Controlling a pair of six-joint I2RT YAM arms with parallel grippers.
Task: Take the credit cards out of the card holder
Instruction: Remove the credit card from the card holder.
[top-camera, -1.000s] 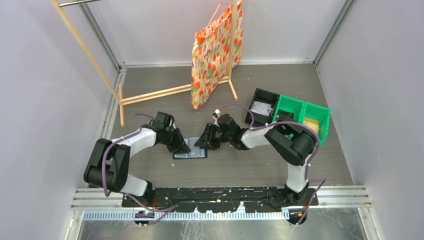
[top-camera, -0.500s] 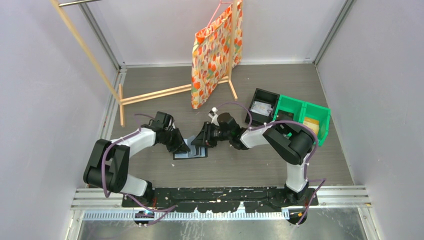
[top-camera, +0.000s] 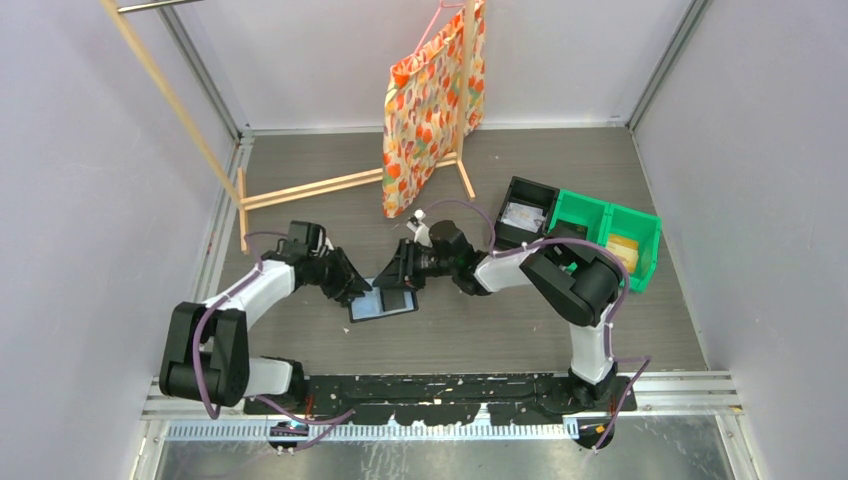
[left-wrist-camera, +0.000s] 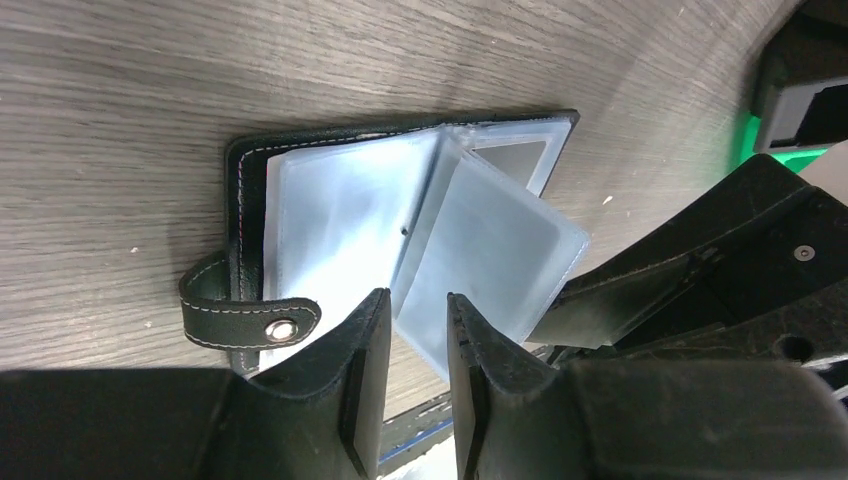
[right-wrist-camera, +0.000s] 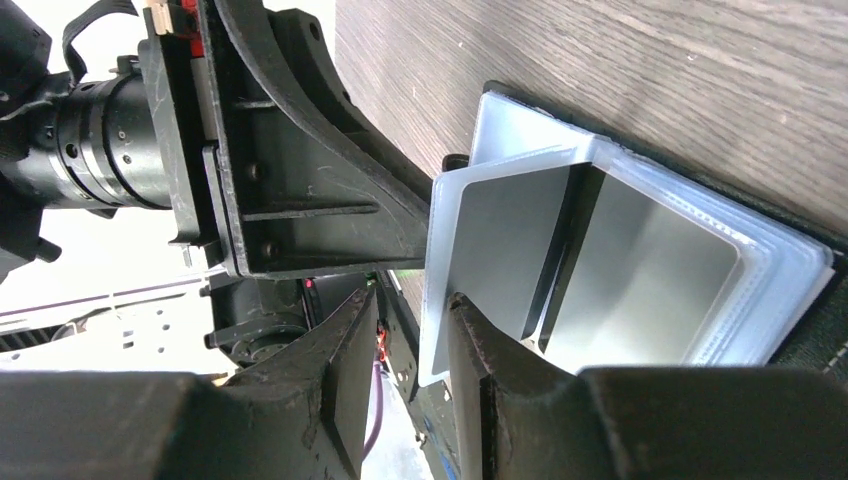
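Observation:
The card holder (top-camera: 383, 304) lies open on the wood-grain table, black outside, with a clasp tab (left-wrist-camera: 250, 318) and clear sleeves fanned up. Grey credit cards (right-wrist-camera: 640, 270) sit inside the sleeves; another shows in a sleeve (left-wrist-camera: 508, 160) in the left wrist view. My left gripper (left-wrist-camera: 418, 300) hovers at the holder's near edge, jaws a little apart with nothing between them. My right gripper (right-wrist-camera: 410, 300) faces it from the other side, open, with the edge of a lifted sleeve (right-wrist-camera: 490, 250) lying against its right finger, not clamped. From above, both grippers (top-camera: 352, 288) (top-camera: 397, 277) meet over the holder.
A black bin (top-camera: 525, 215) and green bins (top-camera: 605, 230) stand at the right. A patterned cloth hangs on a wooden rack (top-camera: 300, 188) at the back. Walls close in on both sides.
My left arm has risen a little and its jaws have widened slightly. My right gripper has slid a little left over the holder, and a sleeve now stands lifted.

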